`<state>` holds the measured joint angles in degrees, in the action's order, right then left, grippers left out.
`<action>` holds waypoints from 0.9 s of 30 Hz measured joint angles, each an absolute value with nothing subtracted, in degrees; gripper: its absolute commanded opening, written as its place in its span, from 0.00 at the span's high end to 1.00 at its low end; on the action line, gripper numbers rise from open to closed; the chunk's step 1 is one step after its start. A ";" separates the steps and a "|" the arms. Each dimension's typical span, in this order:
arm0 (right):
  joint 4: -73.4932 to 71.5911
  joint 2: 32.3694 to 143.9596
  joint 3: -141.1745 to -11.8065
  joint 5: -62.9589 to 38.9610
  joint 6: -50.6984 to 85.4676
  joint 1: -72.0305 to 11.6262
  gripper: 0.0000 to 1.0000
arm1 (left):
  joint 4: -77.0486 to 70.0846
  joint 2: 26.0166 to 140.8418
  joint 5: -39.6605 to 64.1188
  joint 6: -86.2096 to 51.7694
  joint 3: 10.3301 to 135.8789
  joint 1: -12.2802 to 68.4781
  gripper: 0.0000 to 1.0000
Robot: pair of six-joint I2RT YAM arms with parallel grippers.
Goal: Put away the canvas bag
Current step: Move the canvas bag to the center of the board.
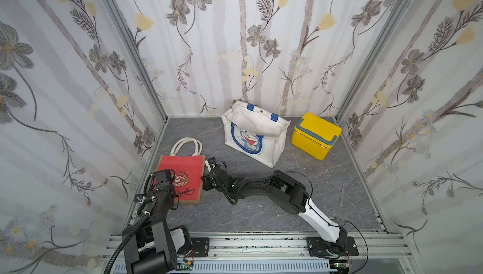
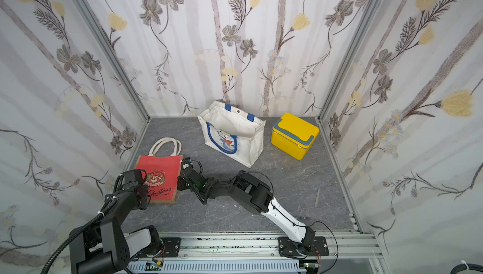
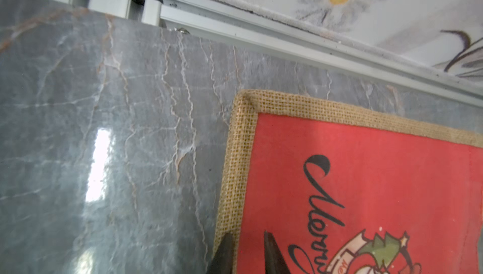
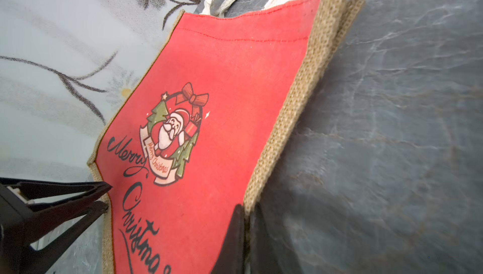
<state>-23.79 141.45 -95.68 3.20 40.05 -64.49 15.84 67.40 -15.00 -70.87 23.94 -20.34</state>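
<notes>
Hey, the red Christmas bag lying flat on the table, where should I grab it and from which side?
Grip the red Christmas bag by its burlap side strip, coming in low from the right arm's side. It lies flat, so the red face offers nothing to pinch, while the strip's folded edge sticks out. The right pincer is clamped there.

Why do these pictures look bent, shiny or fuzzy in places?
In both top views the wide lens splays the frame posts outward. In the left wrist view a white glare streak lies on the table, and the close fingertips are out of focus. In the right wrist view the print on the red bag is sharp, but the table beside it looks smeared.
</notes>
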 measured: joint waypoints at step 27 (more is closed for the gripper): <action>-14.79 140.42 -102.24 3.51 34.81 -61.06 0.47 | 9.23 64.77 -3.14 -72.18 23.46 -22.52 0.29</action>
